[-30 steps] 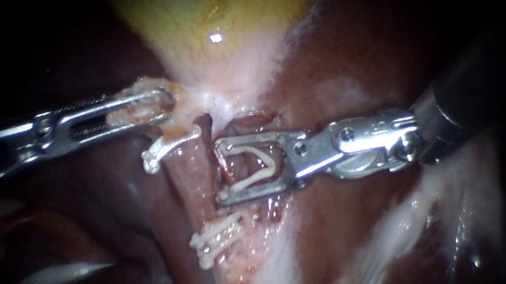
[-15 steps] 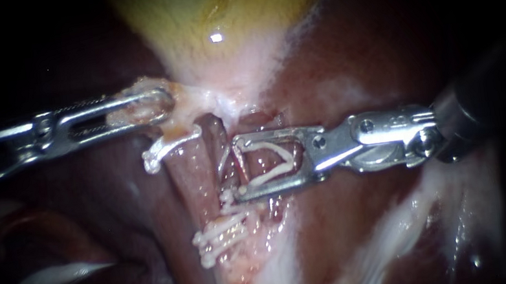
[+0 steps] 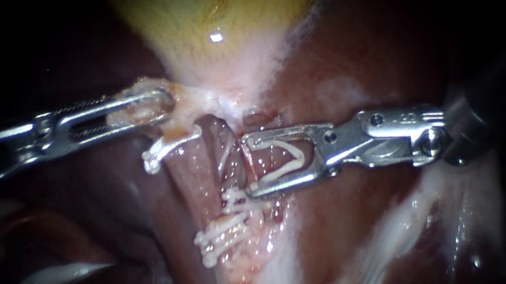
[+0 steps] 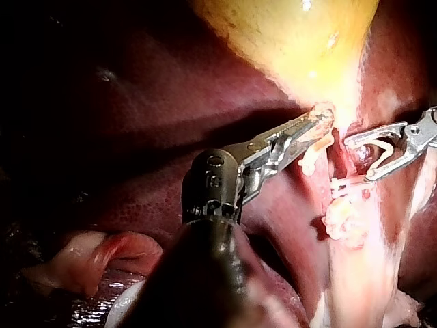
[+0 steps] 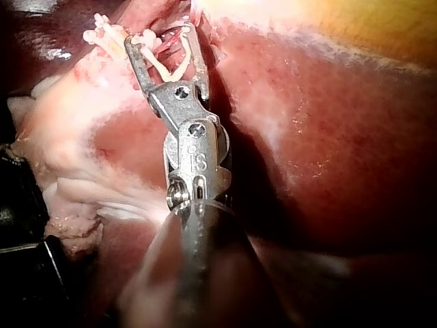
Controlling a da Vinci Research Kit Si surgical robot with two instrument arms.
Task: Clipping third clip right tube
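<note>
The steel right instrument [image 3: 248, 166] holds its 2 slotted jaws wide apart, with an open white V-shaped plastic clip [image 3: 284, 157] seated between them. 1 leg lies along each jaw, both jaws bear on it, and its apex points back toward the hinge. Between the jaw tips, the thin pinkish right tube [image 3: 227, 155] runs across the mouth of the jaws. It sits just inside that mouth, and I cannot tell whether the tips touch it. Farther ahead lies the thicker pink left tube [image 3: 190, 170], which carries a single white clip [image 3: 169, 148] at its upper end. Beside the lower jaw's tip, a cluster of white clips [image 3: 223, 234] sits on ragged pale tissue, its nearest edge close under that jaw, so room is tight on that side. Along the upper jaw and behind the hinge there is only smooth dark red liver [image 3: 352, 50], which leaves open room there. Across both tubes and well apart from the right jaws, the steel left instrument [image 3: 164, 104] has its 2 long jaws clamped on a pale fold of tissue [image 3: 141, 108] at the narrow lower edge of the yellow gallbladder [image 3: 216, 10].
</note>
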